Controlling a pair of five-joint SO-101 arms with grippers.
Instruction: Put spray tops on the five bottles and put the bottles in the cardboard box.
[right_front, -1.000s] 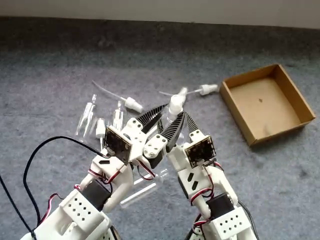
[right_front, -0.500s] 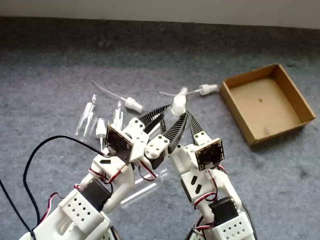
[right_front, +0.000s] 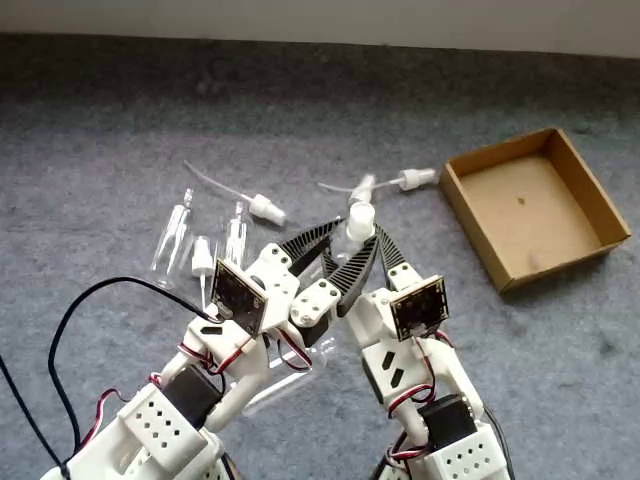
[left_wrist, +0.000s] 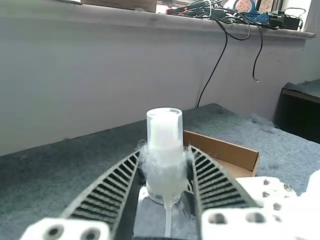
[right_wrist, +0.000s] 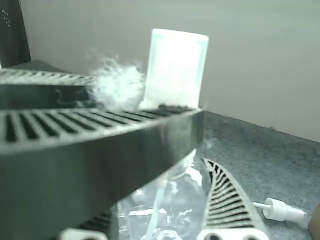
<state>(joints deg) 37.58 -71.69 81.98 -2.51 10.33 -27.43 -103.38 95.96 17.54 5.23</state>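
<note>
A clear plastic bottle (right_wrist: 175, 195) stood upright, with a white spray top (left_wrist: 164, 130) seated on its neck. More clear bottles (right_front: 172, 235) lay flat beside loose white sprayers (right_front: 265, 208). The open brown cardboard box (right_front: 530, 215) sat well apart.

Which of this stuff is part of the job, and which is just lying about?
Job: held bottle, its spray top, loose bottles, loose spray tops, cardboard box.
Lying about: black cable, grey carpet.
</note>
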